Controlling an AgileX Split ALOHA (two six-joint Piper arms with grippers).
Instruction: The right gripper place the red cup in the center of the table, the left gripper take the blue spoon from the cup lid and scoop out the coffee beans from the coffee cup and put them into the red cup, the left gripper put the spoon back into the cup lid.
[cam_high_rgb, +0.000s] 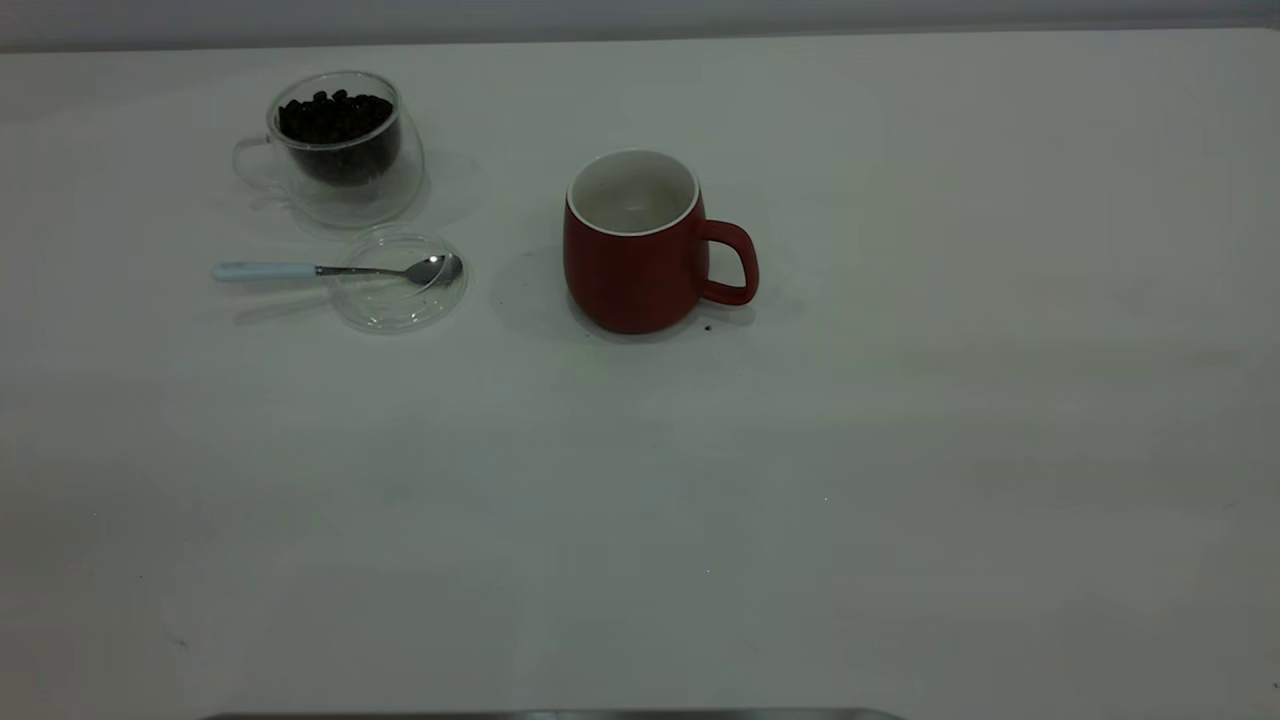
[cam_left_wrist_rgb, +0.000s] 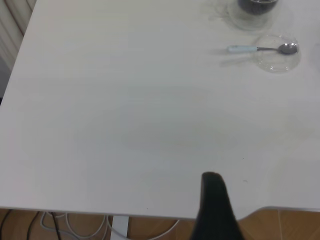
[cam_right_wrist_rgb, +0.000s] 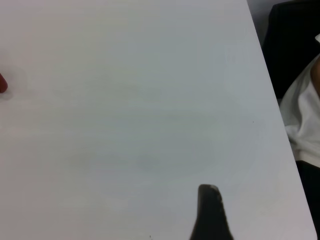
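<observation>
The red cup (cam_high_rgb: 640, 265) stands upright near the middle of the table (cam_high_rgb: 700, 500), handle to the right, and its white inside looks bare. At the far left the coffee cup (cam_high_rgb: 335, 145) holds coffee beans (cam_high_rgb: 335, 115). Just in front of it lies the cup lid (cam_high_rgb: 398, 295), with the blue spoon (cam_high_rgb: 300, 271) resting bowl-first on it and its handle pointing left. Neither arm shows in the exterior view. My left gripper (cam_left_wrist_rgb: 212, 182) hangs open by the table's near edge, far from the spoon (cam_left_wrist_rgb: 250, 48) and lid (cam_left_wrist_rgb: 277, 60). My right gripper (cam_right_wrist_rgb: 209, 192) is open over bare table, with a sliver of the red cup (cam_right_wrist_rgb: 2, 83) far off.
A tiny dark speck (cam_high_rgb: 708, 327) lies beside the red cup's base. Below the table edge (cam_left_wrist_rgb: 100, 210) the left wrist view shows wooden floor and cables (cam_left_wrist_rgb: 75, 225). A person's white sleeve (cam_right_wrist_rgb: 302, 115) and dark clothing lie beyond the table's side edge in the right wrist view.
</observation>
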